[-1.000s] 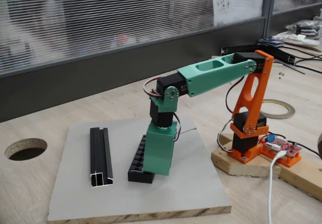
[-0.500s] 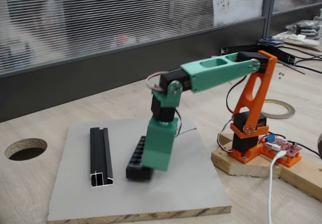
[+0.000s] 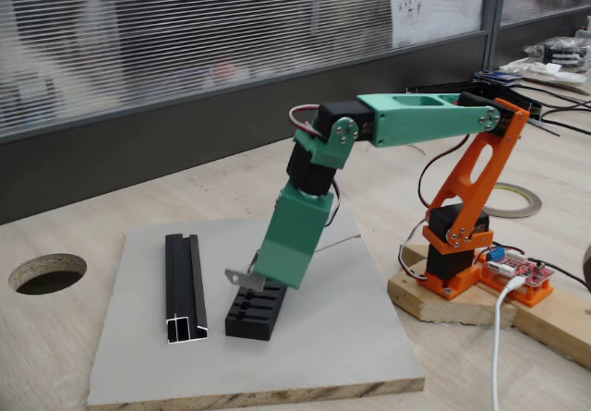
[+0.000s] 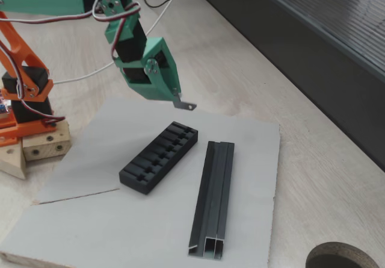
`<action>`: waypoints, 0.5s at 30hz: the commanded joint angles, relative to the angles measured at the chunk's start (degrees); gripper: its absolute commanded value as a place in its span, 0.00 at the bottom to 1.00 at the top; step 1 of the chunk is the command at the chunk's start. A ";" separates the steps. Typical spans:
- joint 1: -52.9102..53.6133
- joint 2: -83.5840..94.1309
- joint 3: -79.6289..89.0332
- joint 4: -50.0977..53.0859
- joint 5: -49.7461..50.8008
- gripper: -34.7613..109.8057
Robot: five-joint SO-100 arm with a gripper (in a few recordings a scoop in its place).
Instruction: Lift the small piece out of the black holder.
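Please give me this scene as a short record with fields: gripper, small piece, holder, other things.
gripper: gripper raised above the holder, shut on the small piece
small piece: small piece in the air, clear of the holder
holder: black holder on the grey board, slots up
other things: black channel rail lying beside the holder

On the grey board [image 4: 90,159], the black holder [image 4: 159,157] and the black channel rail [image 4: 212,199] lie side by side, with a narrow bare strip between them. Open air separates the gripper [image 4: 173,94], clamping the small piece [image 4: 185,105], from the holder's slotted top. At 3 o'clock in that fixed view, the orange arm base [image 4: 21,93] blocks passage.
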 commanded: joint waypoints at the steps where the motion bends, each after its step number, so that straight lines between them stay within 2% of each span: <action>1: 4.66 6.24 -0.88 0.00 0.35 0.28; 7: 12.39 13.10 -0.70 0.00 0.35 0.28; 15: 13.27 12.74 -0.09 0.00 0.35 0.28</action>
